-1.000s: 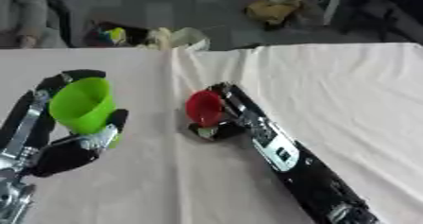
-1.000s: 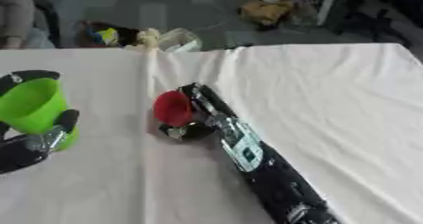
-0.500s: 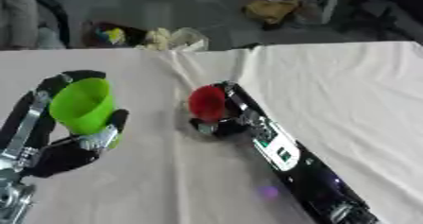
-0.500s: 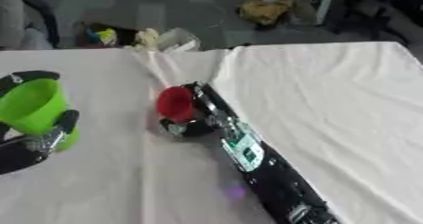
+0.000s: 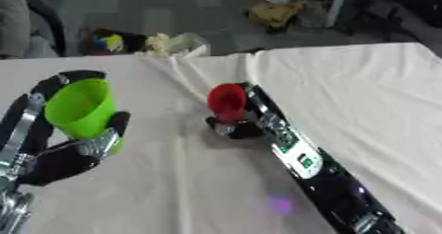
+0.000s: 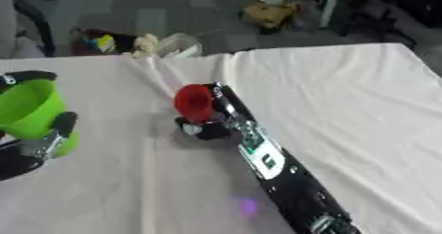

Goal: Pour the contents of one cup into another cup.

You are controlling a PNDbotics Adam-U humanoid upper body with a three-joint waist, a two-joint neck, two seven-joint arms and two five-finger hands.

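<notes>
Head-camera pair, looking down on the table [image 5: 172, 188], which is covered by a white cloth. At the left I see my left hand [image 5: 65, 154] clasped round the green cup [image 5: 79, 108], fingers and thumb curled about its wall; the cup is lifted off the cloth, its mouth open and tipped slightly toward the left. Near the middle, my right hand [image 6: 203, 127] grasps the red cup [image 6: 193, 102], its mouth facing up, toward the camera; the dark fingers close around its base, low over the cloth. My right forearm [image 5: 311, 164] runs from the lower right up to that cup. The two cups are well apart. I cannot tell what either cup contains. Beyond the far table edge, coloured clutter [image 5: 147, 43] lies on the floor.
</notes>
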